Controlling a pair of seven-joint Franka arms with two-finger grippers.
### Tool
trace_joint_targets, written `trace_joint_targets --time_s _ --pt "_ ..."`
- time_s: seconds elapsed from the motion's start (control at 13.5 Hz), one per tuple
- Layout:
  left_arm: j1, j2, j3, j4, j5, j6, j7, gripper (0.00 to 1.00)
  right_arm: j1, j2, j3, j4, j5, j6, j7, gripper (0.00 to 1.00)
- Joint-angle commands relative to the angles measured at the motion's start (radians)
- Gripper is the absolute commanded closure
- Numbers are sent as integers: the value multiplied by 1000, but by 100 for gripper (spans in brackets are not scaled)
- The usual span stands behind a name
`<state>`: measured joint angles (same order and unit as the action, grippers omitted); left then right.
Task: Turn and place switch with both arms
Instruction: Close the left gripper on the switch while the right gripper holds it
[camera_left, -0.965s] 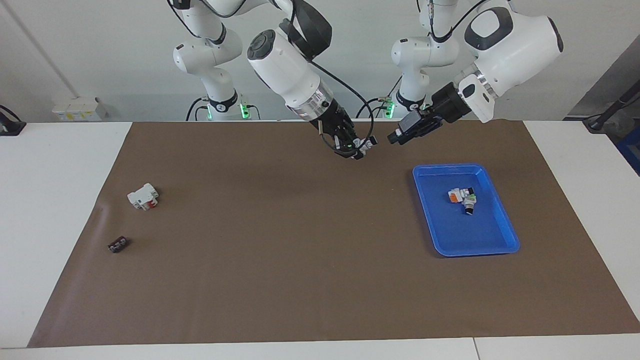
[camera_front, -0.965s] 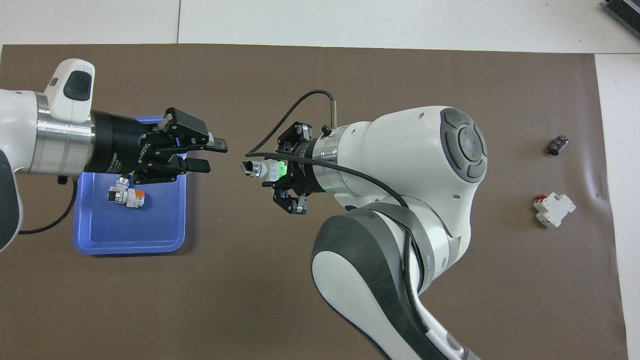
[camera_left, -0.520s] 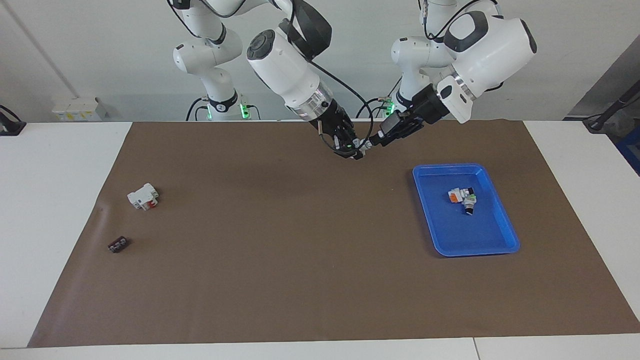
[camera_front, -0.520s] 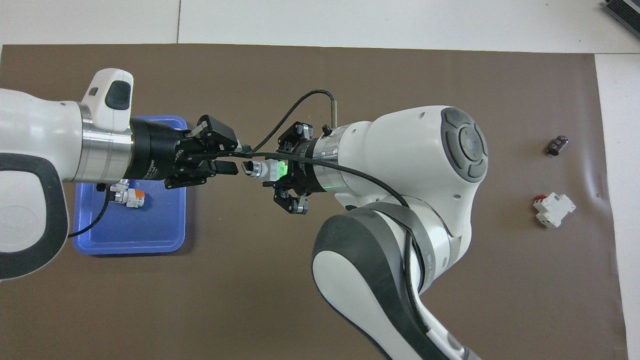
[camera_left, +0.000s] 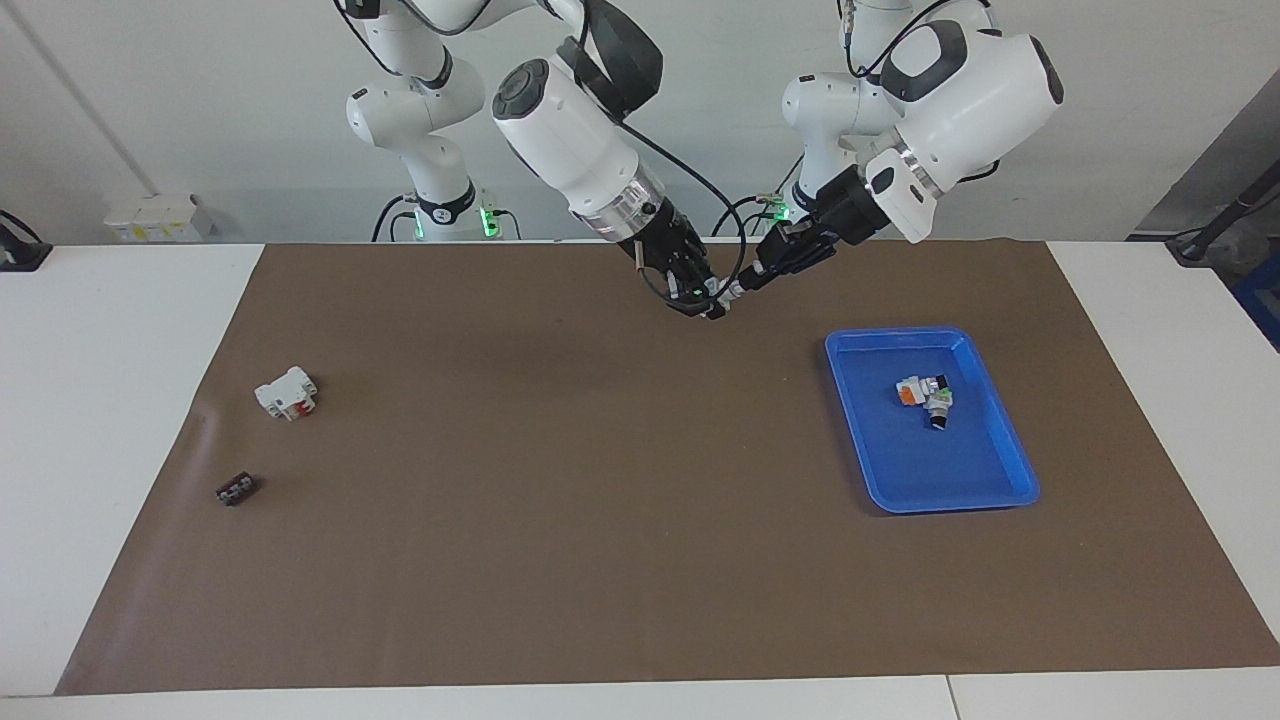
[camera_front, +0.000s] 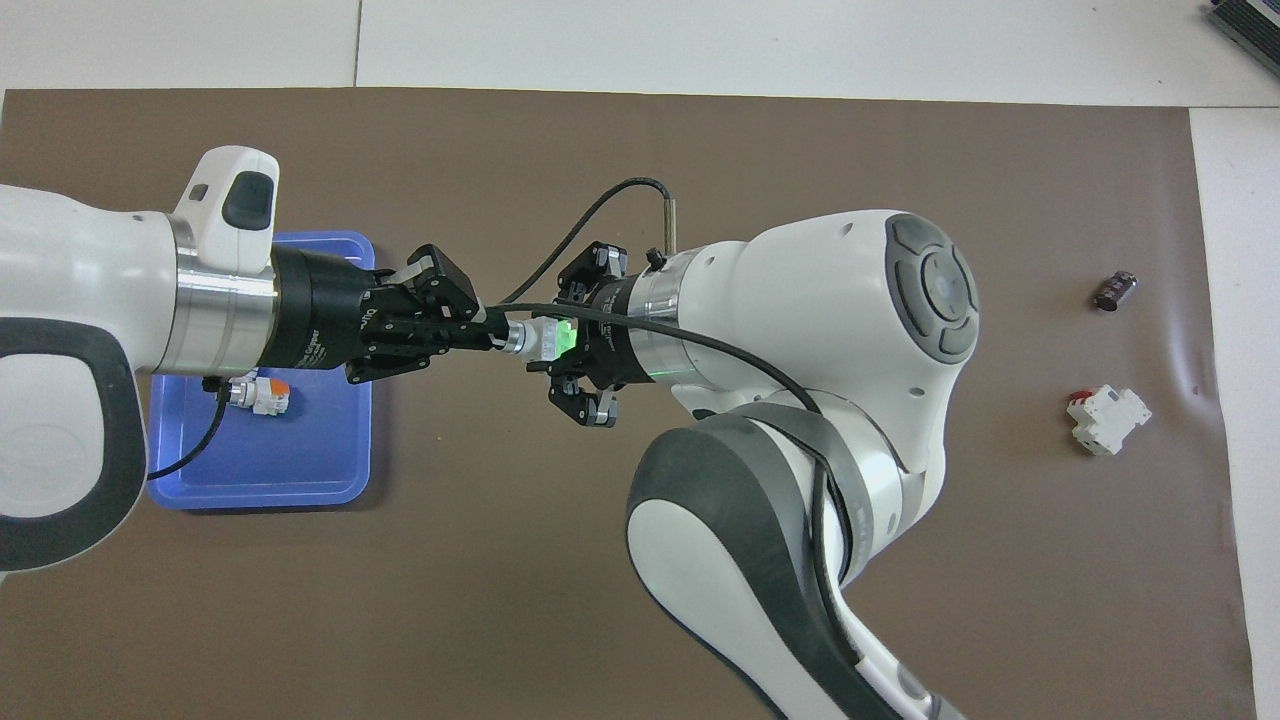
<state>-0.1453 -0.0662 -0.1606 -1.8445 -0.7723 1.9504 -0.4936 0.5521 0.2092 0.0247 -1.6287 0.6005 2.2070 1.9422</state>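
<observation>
white table under a brown mat (camera_left: 560, 520), pale wall past the robot bases.

right gripper (camera_front: 560, 338) in the air over the mat's middle, fingertips clamped on the green end of the switch (camera_front: 538, 338), which sticks out sideways toward the left arm. left gripper (camera_front: 480, 330) is level with it, fingers drawn in around the black knob end; from the overhead view they look closed on it, so the switch hangs between the two, clear of the mat.

outward: blue tray (camera_left: 1000, 490) toward the left arm's end, holding two small switches (camera_left: 925, 395) touching each other, one with an orange face. toward the right arm's end, a white block with red parts (camera_left: 286, 392) and a small dark part (camera_left: 235, 489), well apart from the grippers.

risks, as i judge them: the knob is small and round, so a twist may slip. if the two grips are off axis, turning could lever the body out of the right fingers and drop it short of the tray. the right arm's looped cable (camera_front: 600, 215) lies close to the joint.
</observation>
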Motion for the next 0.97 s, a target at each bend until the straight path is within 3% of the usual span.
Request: trace_joint_targets --time_s 0.0,0.3,0.89 --pt "-22 -33 12 -44 -16 24 -6 84 -9 -10 3 1 -24 -15 15 100" --pt "-22 -40 12 -55 -15 18 6 100 -9 -10 3 1 -24 -15 15 100" --pt "-36 -49 13 -68 -10 13 -44 100 -11 -10 3 1 -22 -15 15 100"
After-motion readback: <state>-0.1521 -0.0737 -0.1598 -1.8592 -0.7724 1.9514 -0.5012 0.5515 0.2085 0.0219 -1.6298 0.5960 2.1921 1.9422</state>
